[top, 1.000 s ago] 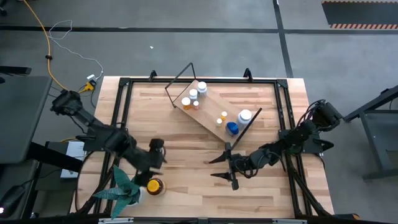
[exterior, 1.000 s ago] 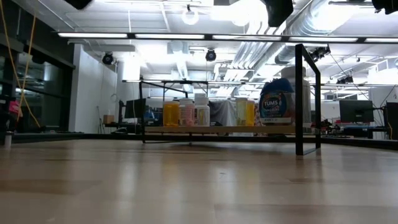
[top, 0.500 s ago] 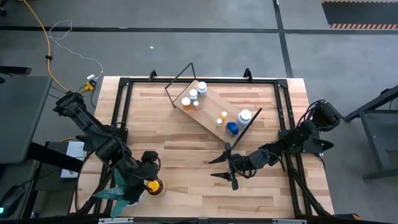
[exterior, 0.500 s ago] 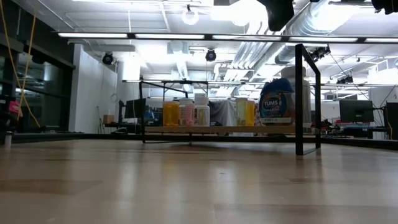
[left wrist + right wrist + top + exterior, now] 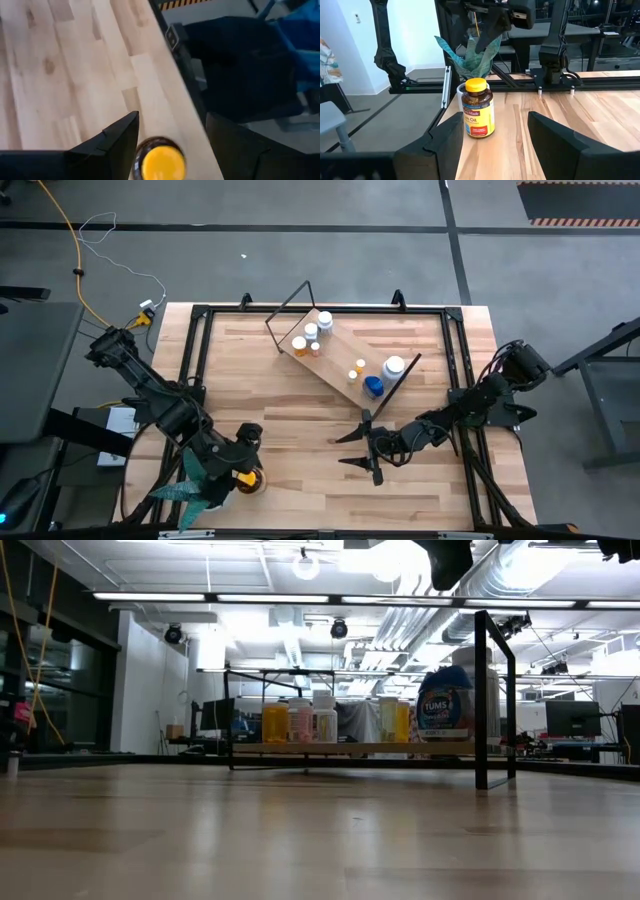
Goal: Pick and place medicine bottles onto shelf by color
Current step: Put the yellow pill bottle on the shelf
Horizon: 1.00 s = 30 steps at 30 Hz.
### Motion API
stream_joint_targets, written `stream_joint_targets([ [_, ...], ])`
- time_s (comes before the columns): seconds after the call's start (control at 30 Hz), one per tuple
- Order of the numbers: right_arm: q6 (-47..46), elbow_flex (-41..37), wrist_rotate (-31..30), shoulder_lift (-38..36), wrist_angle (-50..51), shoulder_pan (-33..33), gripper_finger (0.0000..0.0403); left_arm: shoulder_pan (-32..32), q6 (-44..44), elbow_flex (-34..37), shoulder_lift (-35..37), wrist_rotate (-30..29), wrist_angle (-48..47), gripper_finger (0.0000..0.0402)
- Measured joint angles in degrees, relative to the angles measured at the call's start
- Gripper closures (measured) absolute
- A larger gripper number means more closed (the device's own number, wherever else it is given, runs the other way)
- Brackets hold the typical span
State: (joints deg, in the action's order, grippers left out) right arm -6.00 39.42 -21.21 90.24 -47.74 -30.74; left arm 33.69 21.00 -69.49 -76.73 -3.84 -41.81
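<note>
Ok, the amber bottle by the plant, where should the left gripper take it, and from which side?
Grip the amber bottle from above, just under its yellow cap. It stands upright near the table's edge, and the plant crowds one side, so a sideways approach looks tight. The left gripper is already over it, fingers open either side of the cap; the round body should suit a straight pinch.

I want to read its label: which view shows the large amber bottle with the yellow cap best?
The right wrist view: the large amber bottle with the yellow cap stands upright, label facing the camera. The left wrist view shows only its cap; the high view shows it small; the low view misses it.
</note>
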Motion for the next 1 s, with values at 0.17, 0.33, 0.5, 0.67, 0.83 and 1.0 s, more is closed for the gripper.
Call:
stream_joint_targets([
  [0.17, 0.0, 0.0, 0.0, 0.0, 0.2, 0.0, 0.019, -0.2, -2.7, 0.0, 0.0, -0.3, 0.2, 0.0181],
  [0.33, 0.0, 0.0, 0.0, 0.0, 0.3, 0.0, 0.019, -0.4, -6.0, 0.0, 0.0, -1.5, 0.4, 0.0181],
  [0.5, -0.2, 0.0, 0.0, 0.0, 0.3, 0.0, 0.019, -0.4, -9.6, 0.0, 0.0, -1.4, 1.7, 0.0181],
  [0.67, 0.0, 0.0, 0.0, 0.0, 0.3, 0.0, 0.019, -0.7, -7.9, 0.0, 0.0, -3.4, 1.0, 0.0156],
  [0.83, 0.0, 0.0, 0.0, 0.0, 0.4, 0.0, 0.019, -1.0, -5.4, 0.0, 0.0, -5.1, -1.8, 0.0081],
  [1.0, 0.0, 0.0, 0.0, 0.0, 0.4, 0.0, 0.019, -1.0, -5.1, 0.0, 0.0, -6.9, -2.8, 0.0037],
])
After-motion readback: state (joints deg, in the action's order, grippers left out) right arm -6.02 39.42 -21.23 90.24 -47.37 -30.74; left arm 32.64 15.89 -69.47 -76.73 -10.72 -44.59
